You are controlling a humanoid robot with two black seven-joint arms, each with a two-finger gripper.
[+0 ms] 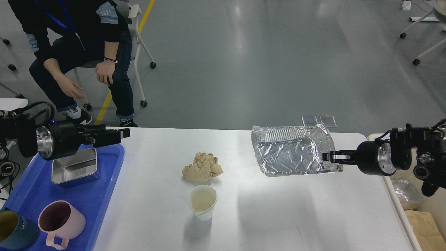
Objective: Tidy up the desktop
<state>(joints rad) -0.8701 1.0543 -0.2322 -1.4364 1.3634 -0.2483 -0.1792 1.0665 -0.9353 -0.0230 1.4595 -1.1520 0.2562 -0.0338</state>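
Both arms are black with a bright silver metal ring behind each wrist. The left gripper (120, 132), at 9 o'clock, has long flat black fingers; looped black cables trail behind it. The right gripper (325, 157), at 3 o'clock, shows slim black fingers with pale inserts, cables and round screw-heads on its blocky housing

L gripper (120, 134) level (jaws near-closed); R gripper (327, 157) pinched, arm outstretched.
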